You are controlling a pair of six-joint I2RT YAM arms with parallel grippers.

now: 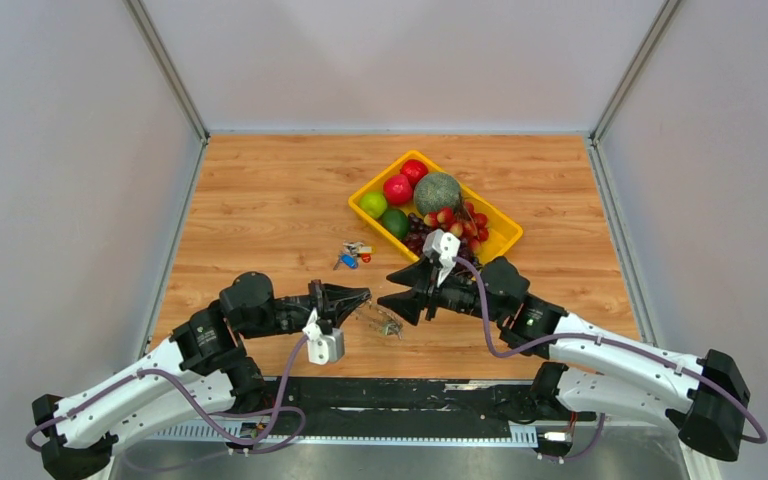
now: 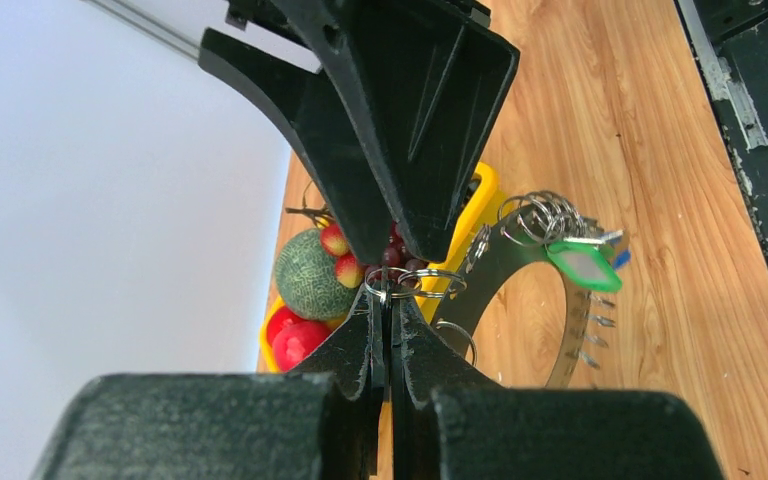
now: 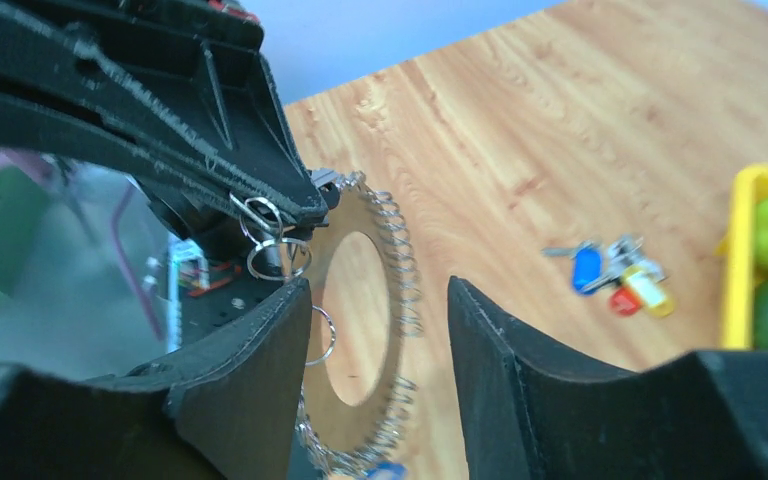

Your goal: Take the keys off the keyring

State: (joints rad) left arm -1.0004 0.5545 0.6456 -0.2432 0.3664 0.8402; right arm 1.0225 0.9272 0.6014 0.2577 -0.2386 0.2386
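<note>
The keyring (image 2: 520, 290) is a large silver ring strung with many small split rings, hanging above the table between my two grippers (image 1: 388, 322). The green-capped key (image 2: 580, 262) and a sliver of the blue-capped key (image 2: 622, 258) hang on its far side. The blue cap also shows at the bottom edge of the right wrist view (image 3: 385, 470). My left gripper (image 2: 390, 300) is shut on a small split ring of the keyring. My right gripper (image 3: 375, 300) is open, with the keyring (image 3: 400, 260) just past its fingertips, and faces the left gripper (image 3: 160, 130) tip to tip.
A small loose bunch with blue and red caps (image 1: 350, 255) lies on the wooden table behind the grippers. A yellow tray (image 1: 505, 240) with fruit, grapes and a melon stands at the back right. The table's black front edge (image 2: 750, 120) is close by.
</note>
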